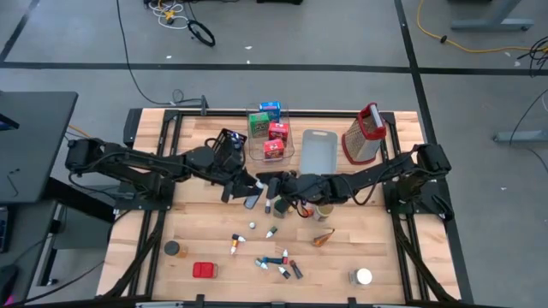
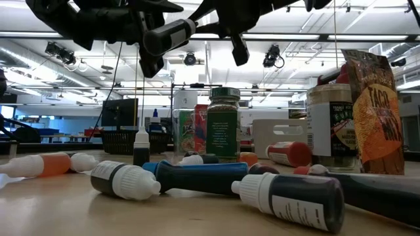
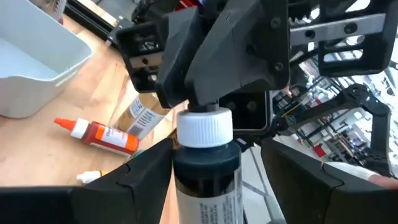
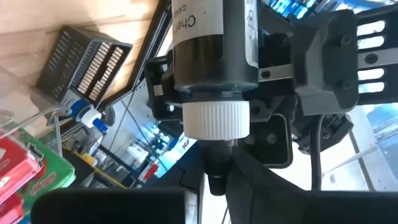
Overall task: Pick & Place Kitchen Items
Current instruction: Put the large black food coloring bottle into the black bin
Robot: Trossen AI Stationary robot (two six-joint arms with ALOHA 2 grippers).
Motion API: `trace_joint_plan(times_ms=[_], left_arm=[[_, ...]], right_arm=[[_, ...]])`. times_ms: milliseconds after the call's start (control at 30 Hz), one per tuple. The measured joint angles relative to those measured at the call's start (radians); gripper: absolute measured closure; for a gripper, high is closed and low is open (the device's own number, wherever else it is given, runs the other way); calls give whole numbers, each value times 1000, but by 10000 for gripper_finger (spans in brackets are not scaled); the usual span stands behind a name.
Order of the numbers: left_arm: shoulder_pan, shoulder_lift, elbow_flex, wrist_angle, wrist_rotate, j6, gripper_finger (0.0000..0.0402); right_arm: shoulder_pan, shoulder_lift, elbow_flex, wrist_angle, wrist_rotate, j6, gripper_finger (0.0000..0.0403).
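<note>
A dark bottle with a white cap [image 1: 253, 199] hangs in mid-air over the table's middle, between both grippers. My left gripper [image 1: 247, 192] comes from the table's left and is closing around the bottle's body [image 3: 205, 174]. My right gripper [image 1: 272, 188] comes from the right and meets the bottle's cap end [image 4: 214, 121]; its fingers stand close together around the nozzle. The low view shows the bottle [image 2: 167, 34] lying roughly level, high above the table. Several small bottles [image 1: 274, 257], a red box [image 1: 204, 270] and an orange scrap [image 1: 324, 237] lie near the table's near edge. My left gripper [image 3: 214, 149] is closing around the bottle's dark body [image 3: 205, 165] just below the white cap, one finger [image 3: 146, 177] on each side, coming level from the table's left. The bottle is lifted clear with its cap pointing away from the gripper. My right gripper [image 4: 211, 177] has the thin nozzle [image 4: 214, 163] beyond the white cap between its two fingers, coming level from the table's right, in line with the bottle. Its own finger [image 4: 273, 186] partly hides the place of contact.
At the far side stand a clear bin [image 1: 291, 145] holding red, green and blue boxes, a grey-blue tray [image 1: 318, 150], a black tray [image 1: 229, 141] and the metal grater [image 1: 364, 135]. A jar [image 1: 324, 210] stands under my right arm. A small can [image 1: 174, 249] and a white-lidded jar [image 1: 363, 276] sit near the near edge.
</note>
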Motion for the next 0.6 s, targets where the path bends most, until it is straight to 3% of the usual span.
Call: trace_joint_plan(times_ms=[433, 600], left_arm=[[0, 0, 0, -4, -6, 31, 225], [0, 0, 0, -4, -6, 33, 235]], right_arm=[[-21, 0, 0, 5, -39, 1, 357], [-21, 0, 0, 5, -41, 12, 357]])
